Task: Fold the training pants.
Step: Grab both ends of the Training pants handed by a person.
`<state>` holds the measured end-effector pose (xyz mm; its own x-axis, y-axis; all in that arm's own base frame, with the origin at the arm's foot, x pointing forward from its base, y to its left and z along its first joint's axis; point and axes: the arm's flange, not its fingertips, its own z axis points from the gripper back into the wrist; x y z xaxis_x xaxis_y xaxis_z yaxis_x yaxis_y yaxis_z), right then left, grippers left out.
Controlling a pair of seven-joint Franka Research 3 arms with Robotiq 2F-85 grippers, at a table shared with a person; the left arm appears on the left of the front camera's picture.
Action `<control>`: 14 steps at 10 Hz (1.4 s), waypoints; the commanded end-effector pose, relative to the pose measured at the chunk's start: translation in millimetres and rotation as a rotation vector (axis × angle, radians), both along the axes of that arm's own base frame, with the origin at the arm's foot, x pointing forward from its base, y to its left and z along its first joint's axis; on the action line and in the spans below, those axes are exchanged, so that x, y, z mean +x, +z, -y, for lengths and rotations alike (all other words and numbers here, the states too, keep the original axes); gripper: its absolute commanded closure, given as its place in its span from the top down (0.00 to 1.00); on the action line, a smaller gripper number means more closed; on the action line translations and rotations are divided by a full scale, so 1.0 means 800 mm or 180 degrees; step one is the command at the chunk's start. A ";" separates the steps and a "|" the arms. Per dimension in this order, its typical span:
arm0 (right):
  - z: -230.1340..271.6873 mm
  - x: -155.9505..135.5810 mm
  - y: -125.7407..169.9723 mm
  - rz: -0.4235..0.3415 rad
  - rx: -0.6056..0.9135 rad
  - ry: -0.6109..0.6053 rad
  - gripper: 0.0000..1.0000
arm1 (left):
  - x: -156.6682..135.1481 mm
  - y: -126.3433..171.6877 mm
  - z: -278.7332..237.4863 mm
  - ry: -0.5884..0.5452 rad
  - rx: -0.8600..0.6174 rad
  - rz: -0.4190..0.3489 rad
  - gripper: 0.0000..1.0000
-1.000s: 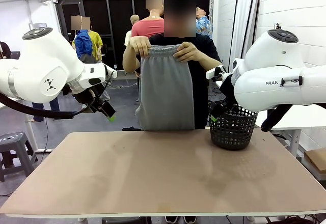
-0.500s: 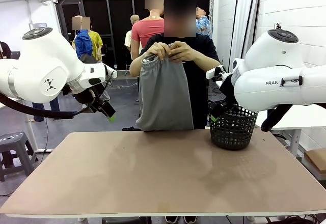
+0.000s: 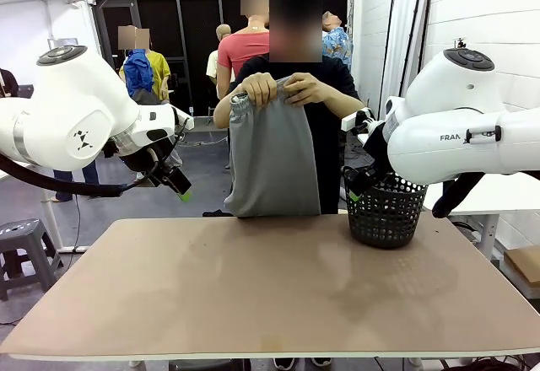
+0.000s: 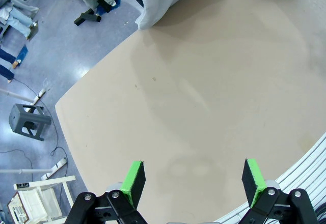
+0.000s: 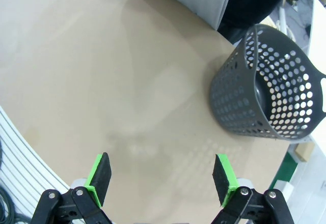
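Person holds training pants up by the waistband behind the tabletop. left fingers and right fingers spread wide, gripping nothing.

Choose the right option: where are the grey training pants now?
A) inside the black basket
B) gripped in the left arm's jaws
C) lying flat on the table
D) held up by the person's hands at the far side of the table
D: the person's hands grip the training pants at the waistband, and they hang down at the far edge of the table.
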<state>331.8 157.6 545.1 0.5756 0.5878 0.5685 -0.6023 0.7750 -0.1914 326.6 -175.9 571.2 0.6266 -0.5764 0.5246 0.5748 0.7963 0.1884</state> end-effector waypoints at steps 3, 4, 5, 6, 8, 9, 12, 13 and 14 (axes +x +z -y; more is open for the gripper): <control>0.000 0.000 0.001 0.0012 0.0008 -0.0020 1.00 | 0.002 -0.001 -0.001 -0.0023 -0.0016 0.0025 1.00; 0.000 0.000 0.001 0.0012 0.0008 -0.0020 1.00 | 0.002 -0.001 -0.001 -0.0023 -0.0016 0.0025 1.00; 0.000 0.000 0.001 0.0012 0.0008 -0.0020 1.00 | 0.002 -0.001 -0.001 -0.0023 -0.0016 0.0025 1.00; 0.000 0.000 0.001 0.0012 0.0008 -0.0020 1.00 | 0.002 -0.001 -0.001 -0.0023 -0.0016 0.0025 1.00; 0.000 0.000 0.001 0.0012 0.0008 -0.0020 1.00 | 0.002 -0.001 -0.001 -0.0023 -0.0016 0.0025 1.00; 0.000 0.000 0.001 0.0012 0.0008 -0.0020 1.00 | 0.002 -0.001 -0.001 -0.0023 -0.0016 0.0025 1.00; 0.000 0.000 0.001 0.0012 0.0008 -0.0020 1.00 | 0.002 -0.001 -0.001 -0.0023 -0.0016 0.0025 1.00; 0.000 0.000 0.001 0.0012 0.0008 -0.0020 1.00 | 0.002 -0.001 -0.001 -0.0023 -0.0016 0.0025 1.00; 0.000 0.000 0.001 0.0012 0.0008 -0.0020 1.00 | 0.002 -0.001 -0.001 -0.0023 -0.0016 0.0025 1.00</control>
<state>331.8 157.6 545.1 0.5756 0.5878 0.5685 -0.6023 0.7750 -0.1914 326.6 -175.9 571.2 0.6266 -0.5764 0.5246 0.5748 0.7963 0.1884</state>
